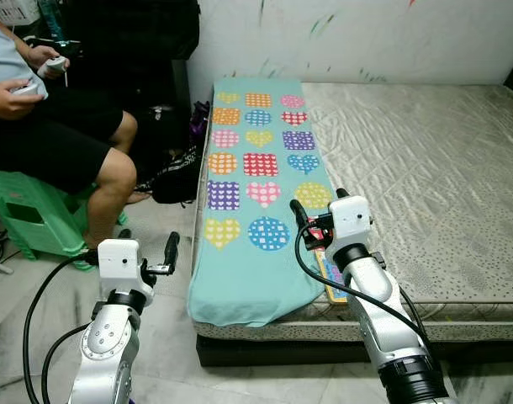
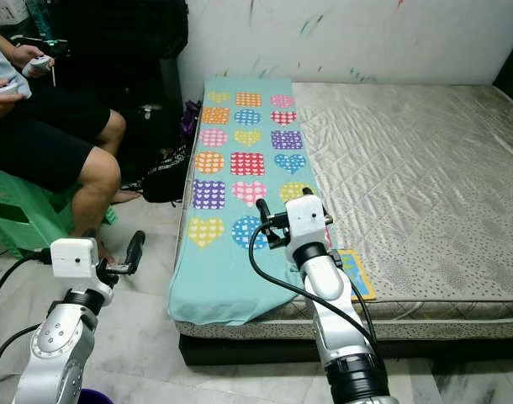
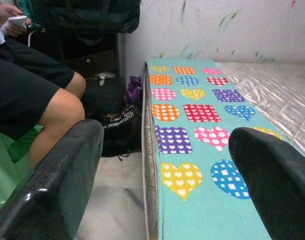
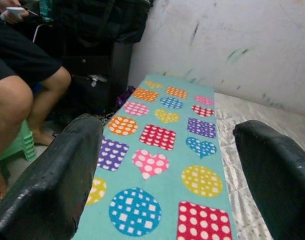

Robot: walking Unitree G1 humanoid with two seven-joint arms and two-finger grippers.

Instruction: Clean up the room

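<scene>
Lying along the left edge of the grey quilted mattress: long teal blanket with coloured hearts and squares, long axis running from the near edge, where it is draping over, toward the white paint-marked wall. Hovering over the blanket's near end: right tool, fingers spread wide, holding nothing. Lying at the blanket's right edge beside it: flat yellow-edged picture book. Hanging over the floor left of the bed: left tool, likewise wide open and empty. Sitting on a green plastic stool at left: person in black shorts.
</scene>
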